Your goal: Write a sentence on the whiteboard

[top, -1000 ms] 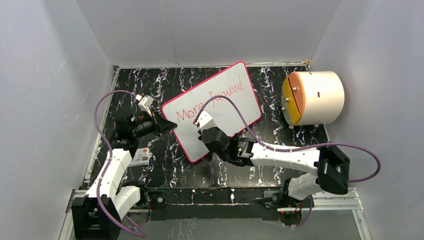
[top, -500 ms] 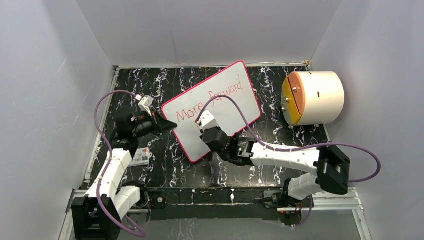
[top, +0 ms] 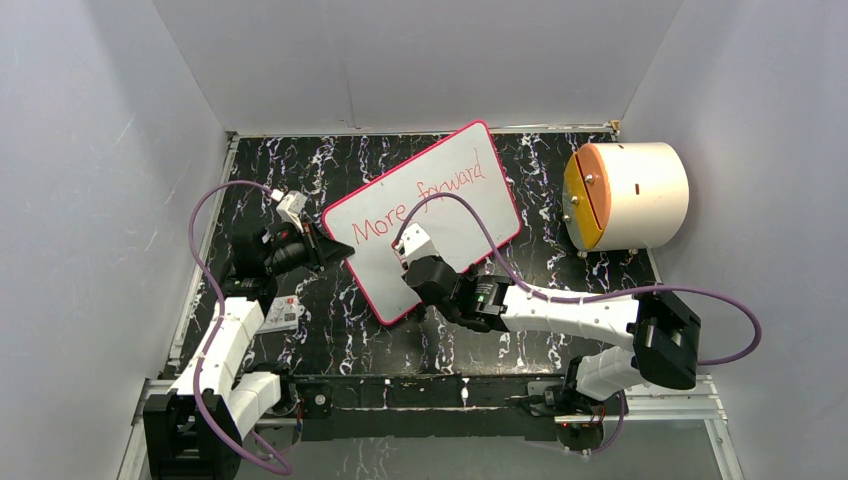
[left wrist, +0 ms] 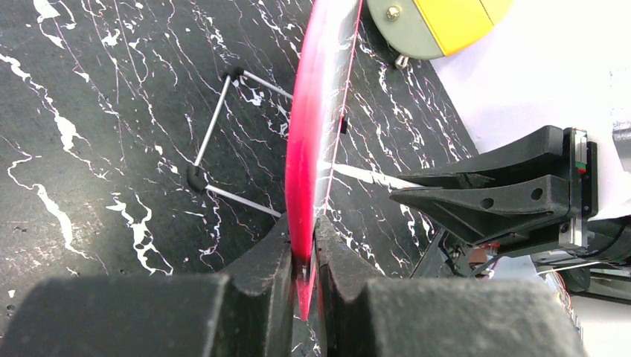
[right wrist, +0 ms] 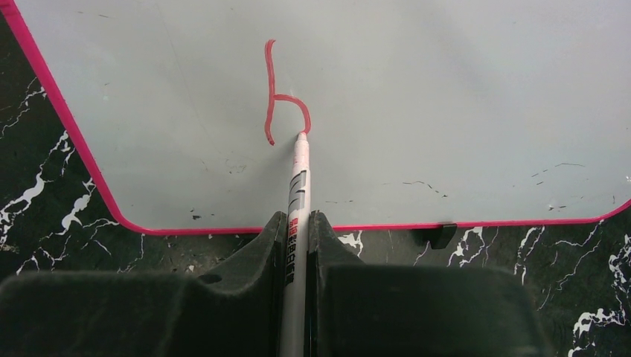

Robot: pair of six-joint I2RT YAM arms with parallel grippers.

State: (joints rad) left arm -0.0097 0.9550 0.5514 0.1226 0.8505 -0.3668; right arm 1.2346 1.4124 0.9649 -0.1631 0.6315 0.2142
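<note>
The whiteboard [top: 478,212], a smooth, glossy white slab with rounded corners and a thin red-pink rim, lies slanted across the middle of the black, white-veined marbled table [top: 330,335]. The left gripper [left wrist: 303,259] pinches its left rim tight between matte black fingers. From that wrist the board shows edge-on, with a thin wire stand [left wrist: 223,134] behind it. The right gripper [right wrist: 298,222] is clamped on a slim white marker [right wrist: 299,175], its red tip touching the board at the foot of an open "h" shape. From above, the sentence [top: 425,198] reads "More forward" in red, and the "h" shape is hidden under the right wrist. The marker's print is too small to read.
</note>
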